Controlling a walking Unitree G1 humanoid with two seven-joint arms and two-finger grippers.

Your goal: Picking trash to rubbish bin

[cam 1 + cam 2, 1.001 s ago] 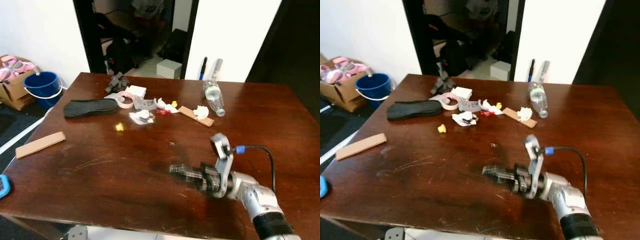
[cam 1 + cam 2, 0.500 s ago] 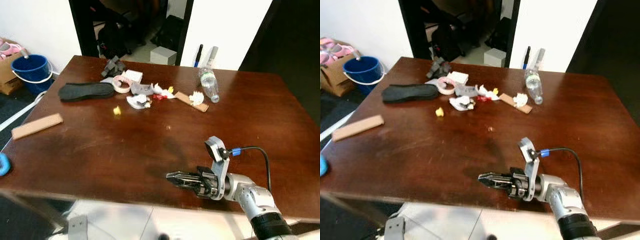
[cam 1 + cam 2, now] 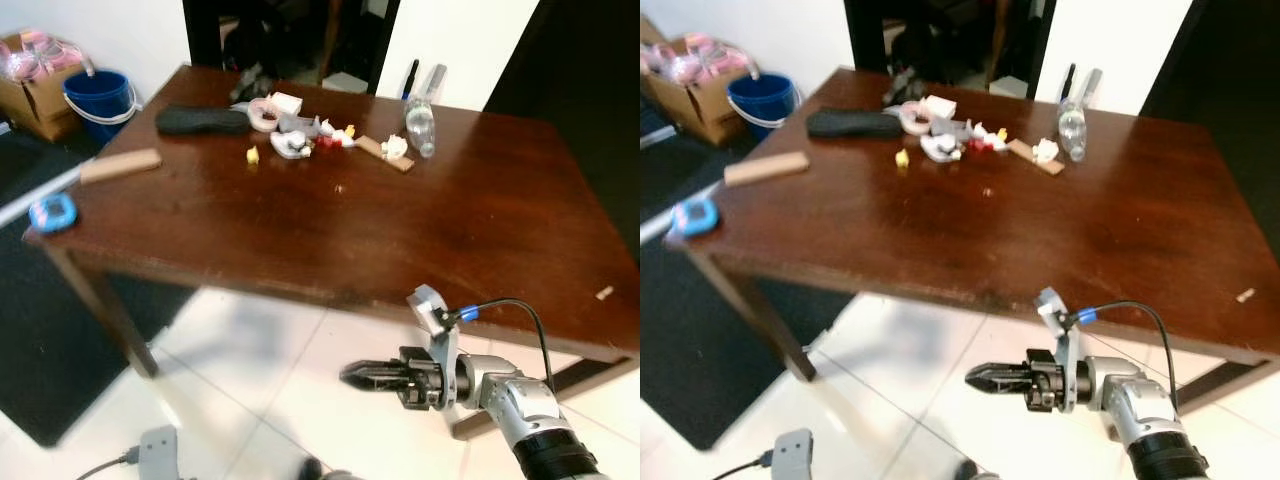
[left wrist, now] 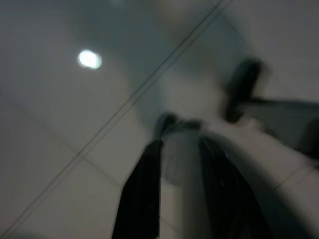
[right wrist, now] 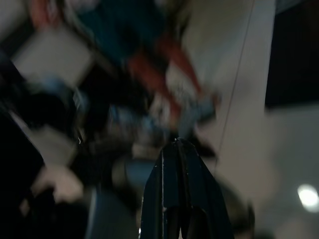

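The trash [image 3: 318,138] is all sitting in a cluster at the far end of the counter [image 3: 480,220]: crumpled white scraps, a roll of tape, little yellow and red bits, with a plastic bottle [image 3: 417,127] lying just beside it and a black shoe sole [image 3: 200,120] on the other side. None of it is being held.

The right hand [image 3: 352,375] is hanging out over the white floor tiles [image 3: 260,380] in front of the counter's near edge, fingers pressed together with nothing between them. The left hand [image 4: 174,199] is pointing down at the floor, fingers slightly parted and gripping nothing.

What I'd worry about: the trash is well apart from that hand, so any reach from here is probably falling short or clipping the counter edge on the way up. The scraps are tiny and packed tight too, so a pinch could shove neighbours around or roll the bottle. I can't spot a proper bin; there's a blue bucket [image 3: 100,98] past the far corner.
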